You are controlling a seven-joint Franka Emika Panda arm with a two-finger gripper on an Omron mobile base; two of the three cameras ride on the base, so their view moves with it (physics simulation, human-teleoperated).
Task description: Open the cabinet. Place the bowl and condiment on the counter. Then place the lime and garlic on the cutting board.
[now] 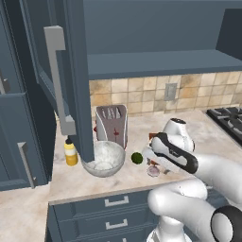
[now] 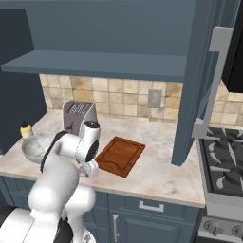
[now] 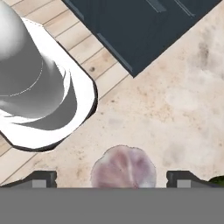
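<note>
pinkish garlic (image 3: 124, 167), green lime (image 1: 137, 158), yellow condiment (image 1: 71, 154)

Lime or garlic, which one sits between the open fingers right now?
The garlic, the pale pinkish bulb on the counter. It lies between the open gripper's fingertips. The dark-green lime sits off to the side, nearer the bowl.
</note>
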